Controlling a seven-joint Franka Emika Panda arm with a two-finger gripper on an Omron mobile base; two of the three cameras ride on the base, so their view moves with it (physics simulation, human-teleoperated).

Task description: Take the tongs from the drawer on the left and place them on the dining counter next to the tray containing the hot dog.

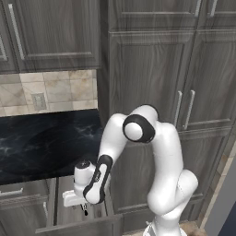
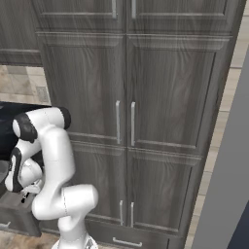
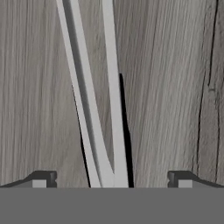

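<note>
Your pincer [image 3: 112, 179] hung with its tips spread wide over the long slim silvery tongs [image 3: 98, 109], which lay on the grey wood-grain floor of the open drawer [image 1: 69, 214]. They looked stiff, light and slippery; pinch both arms together near mid-length.

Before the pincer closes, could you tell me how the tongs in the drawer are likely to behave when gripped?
The tongs look like two slim silvery arms spreading from a joint, so they will probably spring and squeeze together. Their smooth finish suggests they could slip. Lying flat on the drawer floor between the open pincer tips, they seem unlikely to roll.
</note>
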